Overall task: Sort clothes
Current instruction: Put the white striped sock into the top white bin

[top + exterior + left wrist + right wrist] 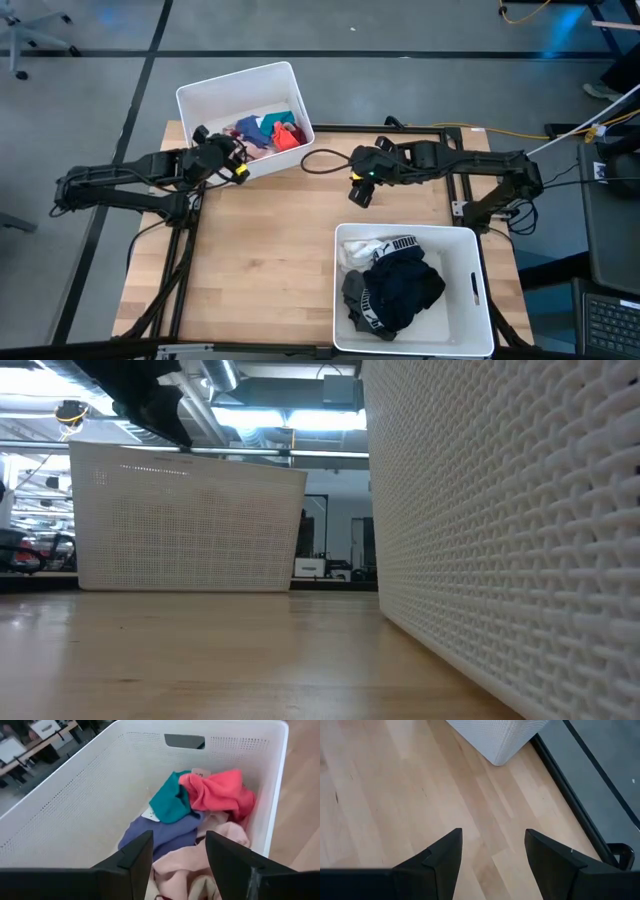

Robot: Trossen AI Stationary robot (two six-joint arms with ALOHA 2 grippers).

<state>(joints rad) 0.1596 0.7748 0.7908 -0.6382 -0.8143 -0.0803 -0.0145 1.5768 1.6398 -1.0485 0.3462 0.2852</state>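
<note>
Wood table [270, 250] under both arms. Left gripper [177, 862] jaws apart, nothing held, hovering over the far bin [215, 100] at the table's 11 o'clock. Below it: pink [185, 865], blue [165, 832], teal [170, 802] and red [220, 792] clothes heaped in that bin. Right gripper [492, 857] jaws apart, empty, over bare wood near 1 o'clock. Near bin [470, 320] at 5 o'clock holds black [405, 285], grey [358, 300] and white [375, 250] clothes, one lettered PUMA [403, 243].

Clothes [268, 133] in far-left bin [215, 92]; others in near-right bin [456, 242].
</note>
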